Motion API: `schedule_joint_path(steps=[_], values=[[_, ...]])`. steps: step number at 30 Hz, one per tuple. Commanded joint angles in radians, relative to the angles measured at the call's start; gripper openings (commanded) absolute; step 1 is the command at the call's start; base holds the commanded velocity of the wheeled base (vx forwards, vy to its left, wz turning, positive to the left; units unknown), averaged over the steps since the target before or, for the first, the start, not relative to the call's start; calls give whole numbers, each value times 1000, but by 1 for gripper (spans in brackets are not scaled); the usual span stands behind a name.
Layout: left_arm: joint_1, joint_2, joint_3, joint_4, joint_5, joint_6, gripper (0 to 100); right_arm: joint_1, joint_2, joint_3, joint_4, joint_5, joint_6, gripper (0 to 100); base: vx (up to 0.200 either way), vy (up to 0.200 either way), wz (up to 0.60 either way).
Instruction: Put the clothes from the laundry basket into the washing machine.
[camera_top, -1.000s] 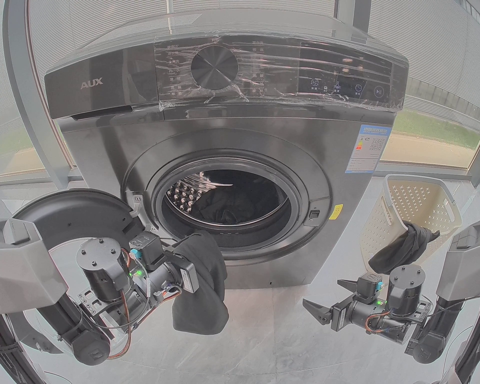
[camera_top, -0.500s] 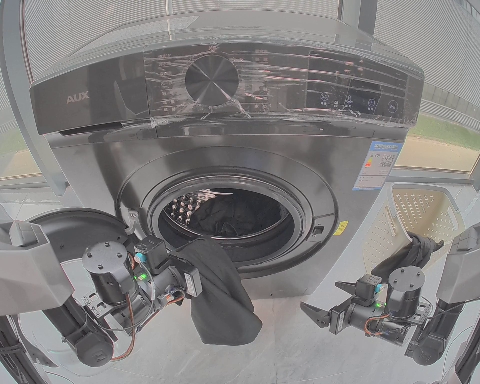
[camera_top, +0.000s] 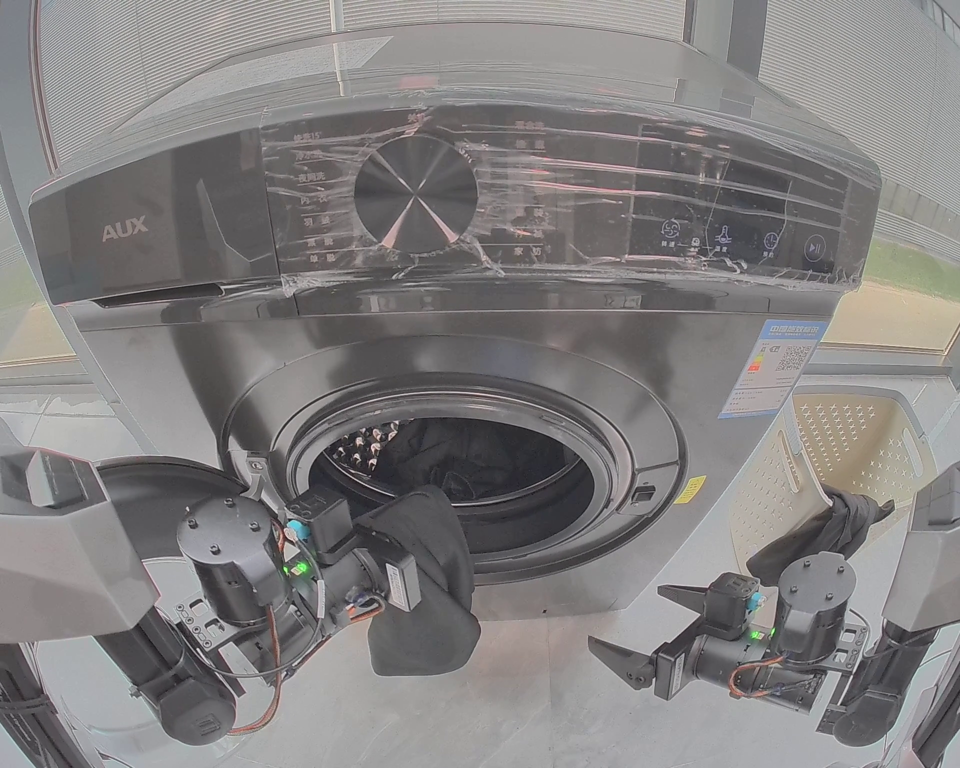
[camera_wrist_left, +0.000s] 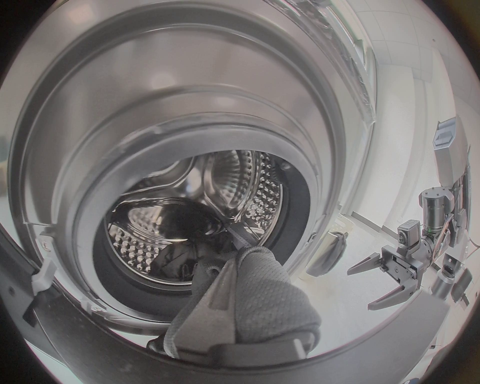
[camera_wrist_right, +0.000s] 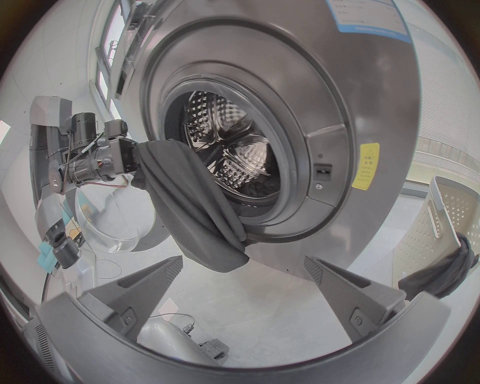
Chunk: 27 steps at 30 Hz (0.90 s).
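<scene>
Head view: pale floor (camera_top: 545, 695), washer (camera_top: 500, 335), bkgd window (camera_top: 905, 300)

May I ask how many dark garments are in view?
3. One dark garment lies in the steel drum; one hangs from the left gripper at the opening; one drapes over the cream plastic laundry basket. Others may be hidden.

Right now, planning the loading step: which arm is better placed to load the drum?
Left. The left claw grips the dark garment at the open washing machine; the right claw hangs open, empty.
</scene>
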Motion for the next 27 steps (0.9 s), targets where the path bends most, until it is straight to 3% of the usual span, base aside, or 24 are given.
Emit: schedule_joint_path(steps=[1,4,8,15,27], values=[[-38,23,-15,-4,-1,-3,0,41,-30,11,-1,-1,0,100,0,0,0],[-47,84,-35,-6,-7,10,0,50,-36,15,1,-2,0,100,0,0,0],[-45,173,-102,-6,-14,-4,0,52,-36,15,-1,-1,0,100,0,0,0],[22,346,-426,10,-17,-23,0,52,-36,17,-1,-1,0,100,0,0,0],[114,515,-748,217,-65,-18,0,53,-42,25,-1,1,0,100,0,0,0]])
